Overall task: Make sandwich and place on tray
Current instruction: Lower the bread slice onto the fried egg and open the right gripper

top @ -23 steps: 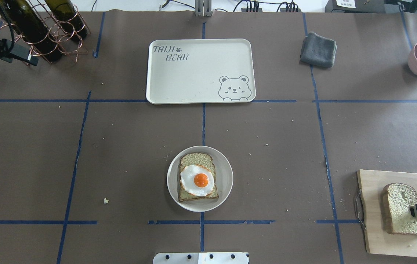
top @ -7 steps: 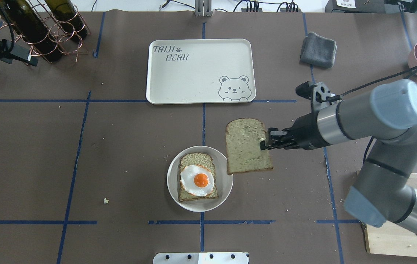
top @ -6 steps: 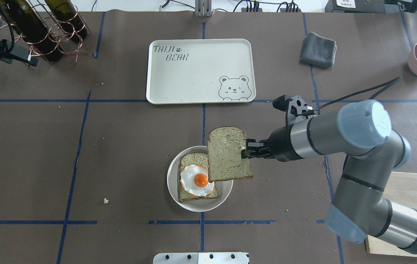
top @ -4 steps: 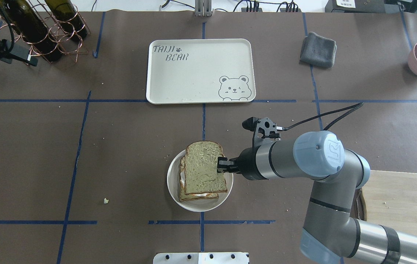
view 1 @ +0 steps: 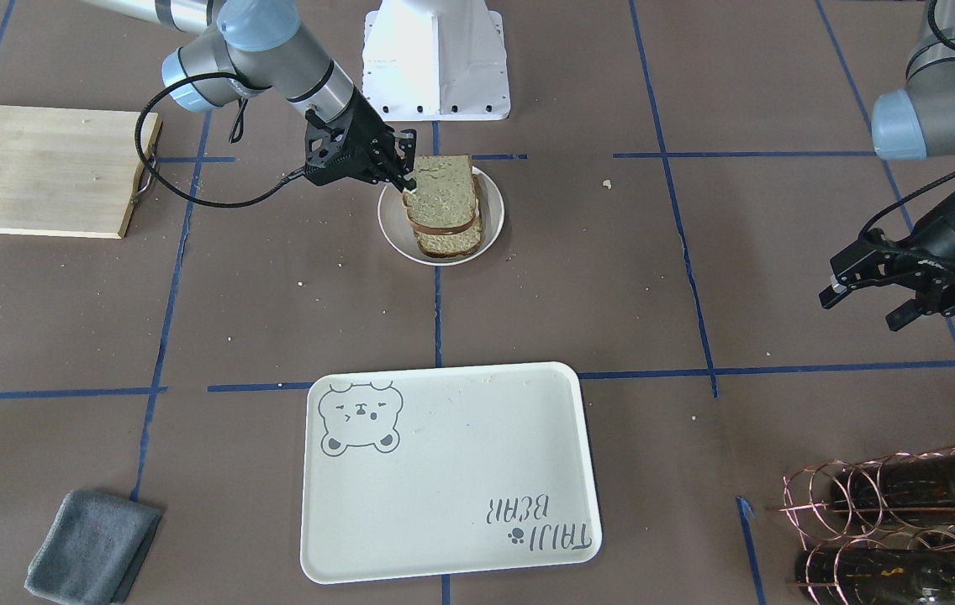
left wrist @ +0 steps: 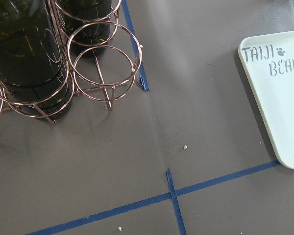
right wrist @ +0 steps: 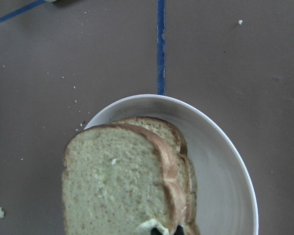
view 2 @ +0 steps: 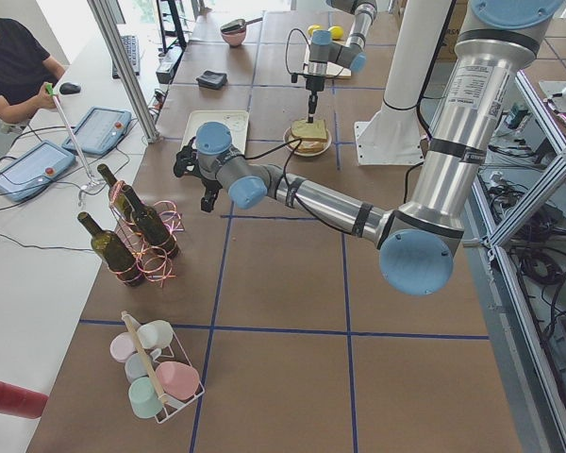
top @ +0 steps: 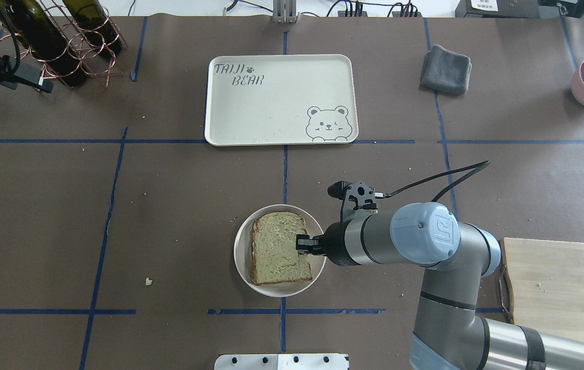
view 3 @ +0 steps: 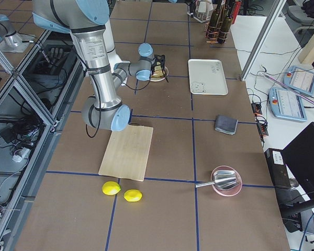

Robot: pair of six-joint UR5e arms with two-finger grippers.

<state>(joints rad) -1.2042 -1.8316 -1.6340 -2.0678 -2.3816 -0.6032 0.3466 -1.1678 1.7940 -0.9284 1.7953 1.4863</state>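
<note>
The brown-papered counter (top: 168,205), marked off with blue tape, had the round white plate (top: 316,267) close to my side and the bear-printed tray (top: 271,103) well beyond it, bare. On the plate sat the sandwich (top: 277,246), its two slices stacked roughly square. My right claw (top: 299,243) pinched the right edge of the top slice (view 1: 442,189), which lay on or barely above the stack; I could not tell which. Only a sliver of white showed between the slices. My left claw (view 1: 860,309) hung spread and empty, well off beside the wine rack (view 1: 889,521). The cutting board (top: 559,277) was bare. By my reckoning the stacking was all but finished: letting go, then carrying the sandwich to the tray, was still left.
</note>
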